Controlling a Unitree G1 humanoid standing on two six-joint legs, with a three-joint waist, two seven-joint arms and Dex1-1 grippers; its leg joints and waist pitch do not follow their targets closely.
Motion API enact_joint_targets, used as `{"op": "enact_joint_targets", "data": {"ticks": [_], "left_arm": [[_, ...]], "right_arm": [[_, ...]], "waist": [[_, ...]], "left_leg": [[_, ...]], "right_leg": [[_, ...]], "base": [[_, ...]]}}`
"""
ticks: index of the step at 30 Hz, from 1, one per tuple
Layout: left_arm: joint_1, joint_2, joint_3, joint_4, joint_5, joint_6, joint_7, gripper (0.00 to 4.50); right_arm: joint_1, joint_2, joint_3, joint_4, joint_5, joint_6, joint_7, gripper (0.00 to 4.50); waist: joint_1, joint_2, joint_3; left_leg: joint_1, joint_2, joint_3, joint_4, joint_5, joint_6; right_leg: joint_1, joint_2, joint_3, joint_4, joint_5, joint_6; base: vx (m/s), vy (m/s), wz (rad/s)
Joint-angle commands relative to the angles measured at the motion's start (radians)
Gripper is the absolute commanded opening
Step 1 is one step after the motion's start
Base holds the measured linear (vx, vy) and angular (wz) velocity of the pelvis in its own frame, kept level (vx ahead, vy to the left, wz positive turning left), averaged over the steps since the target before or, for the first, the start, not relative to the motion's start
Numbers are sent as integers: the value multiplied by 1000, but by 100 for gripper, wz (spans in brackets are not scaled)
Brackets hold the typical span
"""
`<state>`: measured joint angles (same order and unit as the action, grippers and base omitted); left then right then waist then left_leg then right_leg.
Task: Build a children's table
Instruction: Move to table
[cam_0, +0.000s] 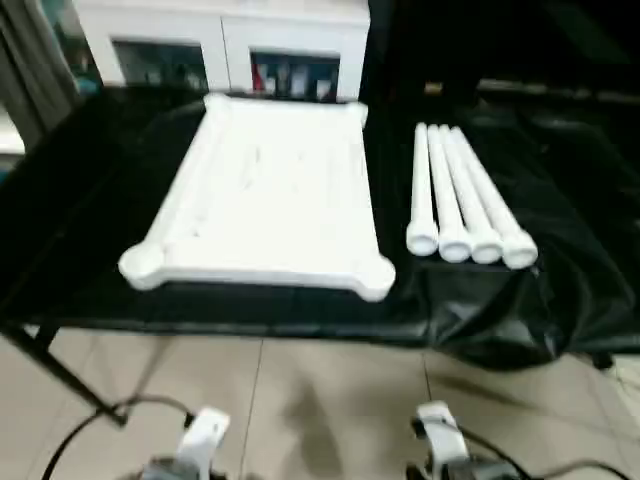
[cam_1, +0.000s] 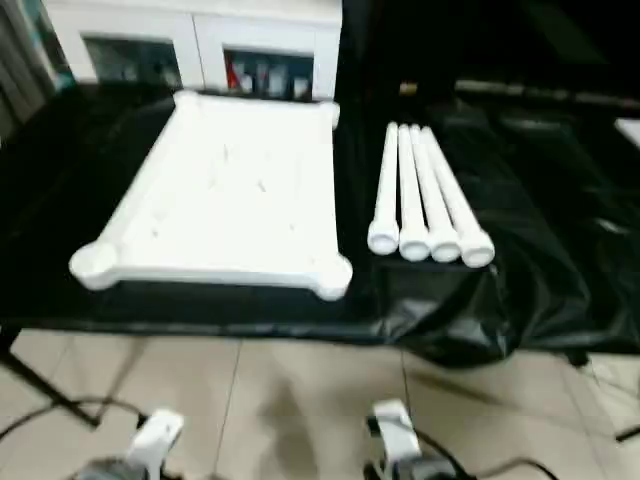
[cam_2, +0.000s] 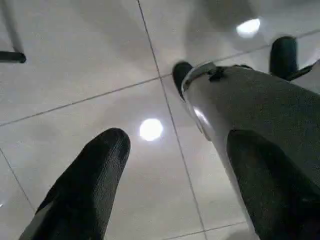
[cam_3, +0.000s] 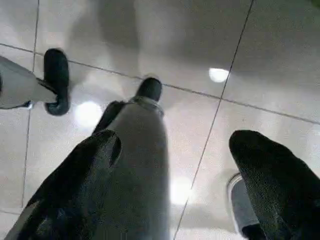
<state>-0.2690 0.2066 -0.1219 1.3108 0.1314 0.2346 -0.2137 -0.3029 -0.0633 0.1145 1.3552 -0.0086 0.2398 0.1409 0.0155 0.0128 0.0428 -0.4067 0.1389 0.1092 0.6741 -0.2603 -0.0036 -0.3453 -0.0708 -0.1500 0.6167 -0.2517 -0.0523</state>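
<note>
Forearms nearest, at 6 o'clock low in the head views, over tiled floor (cam_0: 330, 400). Left gripper (cam_2: 175, 180) in its wrist view: black fingers spread wide, holding nothing, the robot's grey leg (cam_2: 260, 110) beyond. Right gripper (cam_3: 175, 180) likewise: jaws wide apart, empty. Farther, black-draped table (cam_0: 560, 300): white tabletop (cam_0: 270, 200) lying flat, four white legs (cam_0: 460, 200) side by side at its 3 o'clock, apart from it. Farthest, at 12 o'clock, white cabinet (cam_0: 225, 45).

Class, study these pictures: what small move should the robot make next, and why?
Probably reach the right gripper forward to the four legs. Both grippers hang open and empty over the floor, and the tabletop lies with no leg fitted.
</note>
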Motion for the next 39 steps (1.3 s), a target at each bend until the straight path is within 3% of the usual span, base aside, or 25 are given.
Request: {"op": "enact_joint_targets", "data": {"ticks": [1, 2, 3, 4, 5, 6, 7, 8, 9, 10, 11, 14, 18, 19, 22, 24, 25, 26, 27, 29, 30, 32, 35, 37, 39], "left_arm": [[8, -14, 17, 5, -13, 7, -14, 363], [15, -16, 34, 2, -27, -12, -17, 363], [15, -16, 34, 2, -27, -12, -17, 363], [35, -22, 80, -9, -67, -76, -10, 363], [41, -24, 91, -13, -76, -98, 1, 363], [56, -27, 117, -22, -95, -151, 29, 363], [65, -29, 129, -29, -105, -190, 39, 363], [77, -30, 139, -37, -111, -243, 51, 363], [79, -29, 138, -38, -111, -251, 54, 363], [87, -52, 143, -51, -123, -265, 16, 363], [88, -56, 142, -54, -123, -264, 14, 363], [128, -105, 118, -136, -123, -251, -49, 363], [302, -94, 33, -373, -78, -354, -71, 363], [337, -89, 29, -421, -81, -372, -72, 363], [473, -71, 30, -638, -114, -399, -85, 363], [586, -50, 43, -843, -138, -382, -101, 363], [612, -44, 46, -891, -144, -376, -107, 363], [658, -33, 52, -973, -150, -367, -117, 363], [694, -23, 58, -1040, -153, -365, -123, 363], [773, -6, 80, -1203, -168, -345, -130, 363], [773, -6, 80, -1203, -168, -345, -130, 363], [817, 4, 88, -1295, -182, -338, -134, 363], [857, 19, 95, -1388, -192, -342, -129, 363], [913, 30, 109, -1563, -220, -296, -119, 363], [922, 33, 121, -1636, -236, -259, -113, 363]], "right_arm": [[11, -20, -17, -11, -12, -13, -7, 391], [17, -19, -22, -15, -11, -38, -9, 391], [17, -19, -22, -15, -11, -38, -9, 391], [28, -17, -45, -30, 7, -101, -16, 391], [33, -18, -40, -39, 0, -136, -35, 391], [43, -23, -25, -60, -24, -222, -86, 391], [49, -25, -11, -72, -43, -263, -118, 391], [58, -26, -5, -87, -51, -298, -121, 391], [60, -26, -4, -90, -50, -303, -111, 391], [76, -26, -21, -116, -12, -315, 48, 391], [78, -26, -24, -118, -7, -315, 64, 391], [107, -22, -45, -154, 26, -323, 168, 391], [204, -41, 38, -275, -11, -452, 268, 391], [229, -51, 52, -317, -10, -463, 286, 391], [346, -106, 72, -533, 20, -485, 357, 391], [428, -157, 48, -704, 49, -484, 388, 391], [447, -167, 38, -744, 63, -475, 398, 391], [483, -186, 22, -813, 86, -456, 419, 391], [515, -203, 11, -876, 99, -447, 428, 391], [591, -232, -15, -1038, 137, -412, 442, 391], [591, -232, -15, -1038, 137, -412, 442, 391], [657, -249, -32, -1164, 168, -393, 447, 391], [717, -266, -49, -1273, 206, -388, 451, 391], [768, -286, -83, -1367, 264, -383, 458, 391], [764, -292, -106, -1379, 280, -383, 458, 391]], "waist": [[-12, 33, -24], [-16, 10, -23], [-8, 3, -24], [6, 3, -22], [9, -7, -26], [18, -7, -30], [22, -8, -31], [34, 1, -30], [35, 1, -29], [38, 2, -25], [43, 1, -24], [60, -13, -28], [79, -6, -37], [75, -10, -41], [80, -12, -45], [79, -14, -39], [78, -18, -33], [75, -12, -23], [78, -12, -20], [81, -13, 4], [80, -15, 9], [76, -15, 26], [71, -14, 21], [66, -15, 14], [64, -21, 17]], "left_leg": [[34, 144, -79, -214, -505, -97], [23, 110, -60, -197, -628, -168], [20, 100, -53, -183, -619, -170], [27, 106, -49, -162, -564, -129], [20, 114, -44, -158, -462, -86], [12, 115, -41, -159, -378, -67], [7, 117, -34, -161, -319, -47], [12, 122, -21, -168, -235, 0], [16, 125, -17, -169, -252, 6], [22, 128, -11, -168, -301, -1], [21, 132, -7, -170, -307, -2], [26, 135, 12, -170, -221, 24], [25, 141, 29, -162, -88, 79], [23, 136, 32, -156, -33, 125], [31, 139, 33, -145, 16, 178], [28, 144, 31, -144, 7, 199], [29, 144, 33, -152, -50, 197], [29, 139, 39, -164, -148, 168], [32, 143, 38, -169, -192, 144], [44, 143, 36, -187, -368, 39], [50, 140, 36, -188, -408, 16], [77, 132, 21, -188, -537, -47], [65, 132, 10, -198, -519, -60], [55, 134, 11, -205, -477, -57], [54, 132, 16, -204, -467, -44]], "right_leg": [[-10, -66, 63, 0, -83, -88], [-11, -108, 85, -50, -152, -108], [-11, -137, 99, -75, -227, -118], [-16, -185, 123, -110, -384, -129], [-2, -193, 131, -123, -423, -132], [8, -196, 131, -123, -387, -134], [10, -188, 128, -119, -346, -133], [-1, -166, 121, -111, -266, -146], [-4, -161, 120, -111, -270, -152], [-9, -162, 124, -115, -297, -161], [-5, -161, 127, -113, -284, -164], [4, -160, 129, -107, -217, -179], [10, -143, 118, -77, 24, -203], [16, -132, 112, -60, 153, -208], [17, -132, 111, -50, 268, -208], [18, -128, 111, -48, 299, -190], [17, -124, 113, -56, 237, -180], [12, -120, 116, -72, 83, -172], [14, -121, 119, -82, 4, -163], [0, -123, 133, -116, -297, -116], [-5, -123, 137, -124, -372, -101], [-25, -132, 143, -157, -648, -31], [-10, -129, 143, -151, -620, -2], [0, -123, 142, -141, -505, -10], [-5, -119, 145, -140, -476, -23]], "base": [[-76, 29, 5], [-77, 6, -10], [-63, -20, -9], [-63, -20, -9], [-51, -34, -8], [0, 0, 0], [0, 0, 0], [-26, -57, -10], [0, -66, -2], [0, -66, -2], [20, -65, -3], [20, -35, -2], [64, -15, -3], [84, 1, -4], [80, 15, -1], [30, 10, 0], [0, 0, 0], [0, 0, 0], [-58, 11, 1], [-29, 6, 0], [0, 0, 0], [-33, 2, 1], [0, 0, 0], [0, 0, 0], [0, 0, 0]]}}
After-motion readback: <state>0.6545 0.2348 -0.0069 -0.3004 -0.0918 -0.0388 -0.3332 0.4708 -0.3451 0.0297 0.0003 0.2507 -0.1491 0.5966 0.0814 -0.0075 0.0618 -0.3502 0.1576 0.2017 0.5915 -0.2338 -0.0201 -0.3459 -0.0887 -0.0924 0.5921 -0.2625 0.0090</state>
